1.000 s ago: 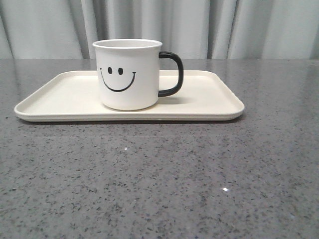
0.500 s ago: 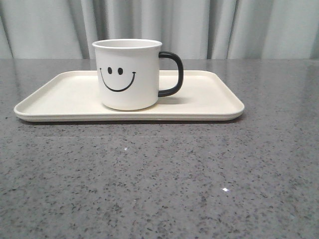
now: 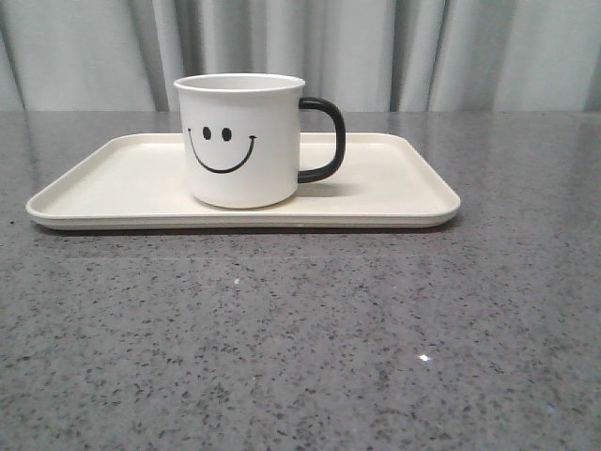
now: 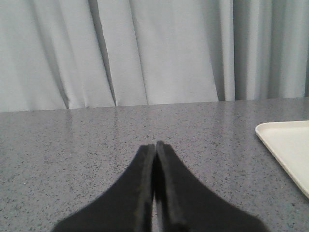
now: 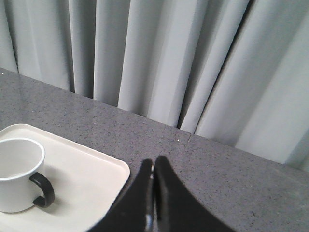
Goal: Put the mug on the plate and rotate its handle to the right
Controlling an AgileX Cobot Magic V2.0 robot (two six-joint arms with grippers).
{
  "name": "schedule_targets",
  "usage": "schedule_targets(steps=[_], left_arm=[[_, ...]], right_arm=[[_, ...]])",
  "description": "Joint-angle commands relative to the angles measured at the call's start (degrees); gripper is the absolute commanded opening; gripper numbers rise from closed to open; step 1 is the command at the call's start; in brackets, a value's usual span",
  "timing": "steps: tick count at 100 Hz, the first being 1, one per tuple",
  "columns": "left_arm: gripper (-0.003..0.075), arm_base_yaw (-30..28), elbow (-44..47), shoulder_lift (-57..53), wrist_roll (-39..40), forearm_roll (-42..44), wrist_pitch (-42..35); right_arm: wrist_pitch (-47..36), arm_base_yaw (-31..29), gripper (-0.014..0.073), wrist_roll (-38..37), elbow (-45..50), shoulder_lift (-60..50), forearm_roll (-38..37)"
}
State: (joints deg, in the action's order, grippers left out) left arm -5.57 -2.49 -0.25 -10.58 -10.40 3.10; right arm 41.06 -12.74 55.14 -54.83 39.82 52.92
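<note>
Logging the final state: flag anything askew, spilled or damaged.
Nothing stands out. The mug stands upright on the plate, handle pointing right. Both tools, left and right, are shut and clear of it.

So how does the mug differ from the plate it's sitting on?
The mug is tall, round and bright white; the plate is flat, rectangular with rounded corners, cream and much wider. The mug carries a black smiley and black handle pointing right; the plate is plain. Both look smooth and empty.
</note>
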Motion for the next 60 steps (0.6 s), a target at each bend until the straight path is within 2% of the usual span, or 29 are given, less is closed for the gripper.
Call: schedule_targets(steps=[1, 9, 15, 60], left_arm=[[-0.0020, 0.4, 0.7, -1.6, 0.0, 0.1, -8.5], [-0.0020, 0.4, 3.1, -1.6, 0.3, 0.0, -11.5], [-0.0020, 0.4, 3.0, -1.6, 0.3, 0.2, -9.1], [-0.0020, 0.4, 3.1, -1.6, 0.4, -1.6, -8.7]], right_arm=[[-2.7, -0.3, -0.0060, 0.2, -1.3, 0.0, 1.7], [-2.7, -0.3, -0.0060, 0.2, -1.3, 0.0, 1.7], [-2.7, -0.3, -0.0060, 0.2, -1.3, 0.0, 1.7], [-2.7, -0.3, -0.0060, 0.2, -1.3, 0.0, 1.7]])
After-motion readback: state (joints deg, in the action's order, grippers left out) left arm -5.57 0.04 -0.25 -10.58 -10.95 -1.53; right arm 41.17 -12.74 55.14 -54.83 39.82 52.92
